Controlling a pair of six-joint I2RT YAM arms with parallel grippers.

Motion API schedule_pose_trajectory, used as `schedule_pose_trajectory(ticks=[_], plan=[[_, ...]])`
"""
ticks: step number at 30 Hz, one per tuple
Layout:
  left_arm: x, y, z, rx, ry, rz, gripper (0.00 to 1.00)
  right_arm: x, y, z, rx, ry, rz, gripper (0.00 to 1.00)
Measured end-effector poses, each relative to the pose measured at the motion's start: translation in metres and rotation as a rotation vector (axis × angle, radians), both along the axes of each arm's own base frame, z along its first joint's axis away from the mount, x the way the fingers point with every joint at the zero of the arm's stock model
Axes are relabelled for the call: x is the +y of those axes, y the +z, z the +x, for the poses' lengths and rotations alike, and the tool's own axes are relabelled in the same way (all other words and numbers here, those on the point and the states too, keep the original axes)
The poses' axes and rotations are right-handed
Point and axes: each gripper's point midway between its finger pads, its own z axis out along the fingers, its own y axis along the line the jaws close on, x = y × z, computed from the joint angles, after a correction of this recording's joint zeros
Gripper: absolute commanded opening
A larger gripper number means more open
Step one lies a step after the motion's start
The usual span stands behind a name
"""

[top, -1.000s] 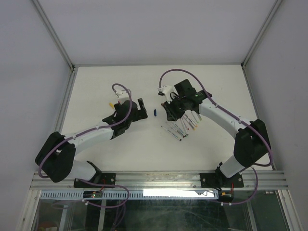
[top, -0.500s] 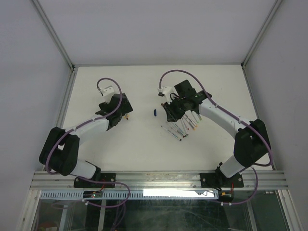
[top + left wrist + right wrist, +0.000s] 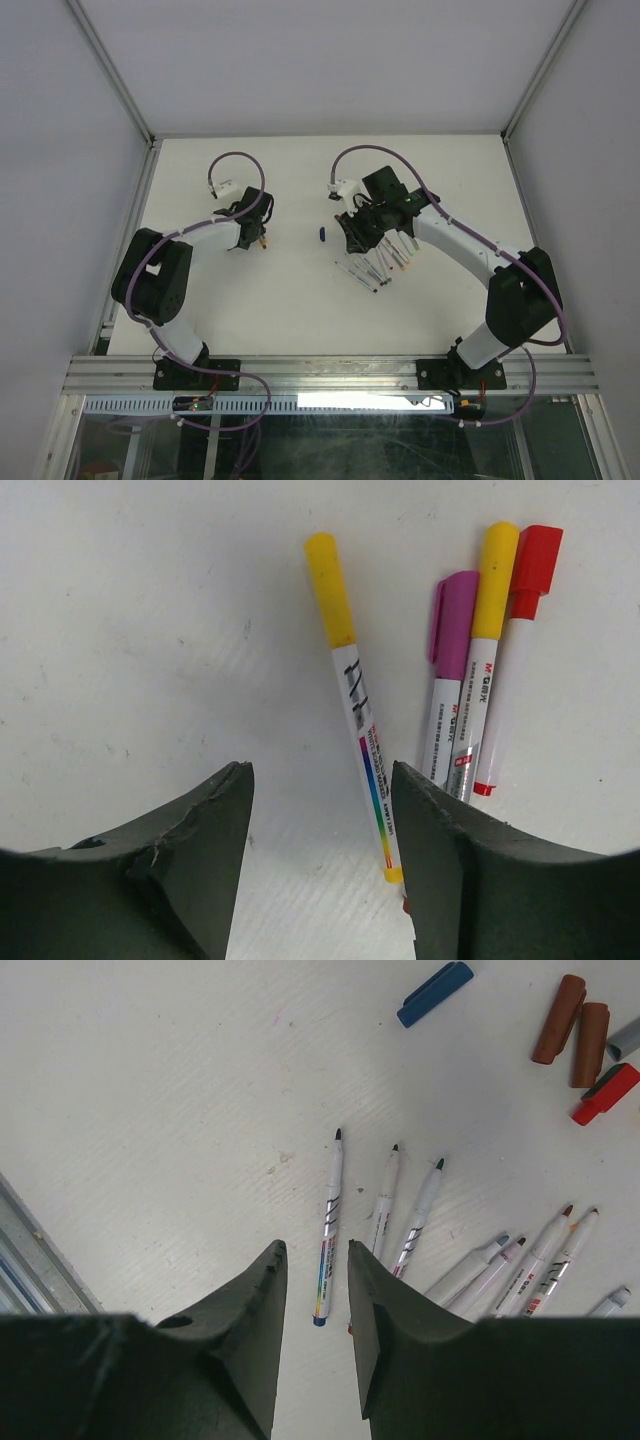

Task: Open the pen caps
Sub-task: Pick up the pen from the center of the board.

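Plastic throughout: the four caps not yet pulled sit on thin white-barrelled marker pens (image 3: pixel 440 735) lying on the white table (image 3: pixel 120 630) ahead of my left hand (image 3: pixel 320 770). A yellow bullet-shaped cap (image 3: pixel 330 590) tops the nearest pen. Beside it, packed close together, are a purple clipped cap (image 3: pixel 453 615), a second yellow cap (image 3: pixel 497 575) and a squarish red cap (image 3: pixel 535 565). I judge them light, stiff and slick, held on by a snug press fit. So one hand should pinch a cap around its middle while the other clamps the barrel close below it, then pull straight along the pen. My left hand's fingers stand apart and grip nothing, with the nearest pen's tail just beside one finger. My right hand (image 3: pixel 315 1250) is narrowly parted and empty above a row of uncapped pens (image 3: pixel 420 1215). A loose blue cap (image 3: pixel 435 993) and two brown caps (image 3: pixel 558 1018) lie beyond them. One barrel carries what looks like "M&G"; the finer print is illegible.
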Motion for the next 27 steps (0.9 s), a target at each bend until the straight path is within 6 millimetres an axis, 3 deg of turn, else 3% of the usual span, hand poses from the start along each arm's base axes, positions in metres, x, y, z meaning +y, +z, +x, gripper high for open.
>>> schedule_pose_trajectory(ticks=[14, 18, 23, 27], plan=[[0.012, -0.011, 0.012, 0.039, 0.037, 0.033, 0.4, 0.001, 0.0, -0.001, 0.0, 0.009, 0.004, 0.33], [0.014, -0.013, 0.012, 0.049, 0.035, 0.039, 0.25, 0.001, 0.0, -0.001, 0.0, 0.009, 0.005, 0.33], [0.014, -0.014, 0.013, 0.056, 0.032, 0.031, 0.18, 0.002, 0.0, -0.002, 0.006, 0.015, 0.012, 0.33], [0.013, -0.015, 0.013, 0.056, 0.03, 0.027, 0.06, 0.007, 0.002, -0.008, 0.032, 0.039, 0.043, 0.33]])
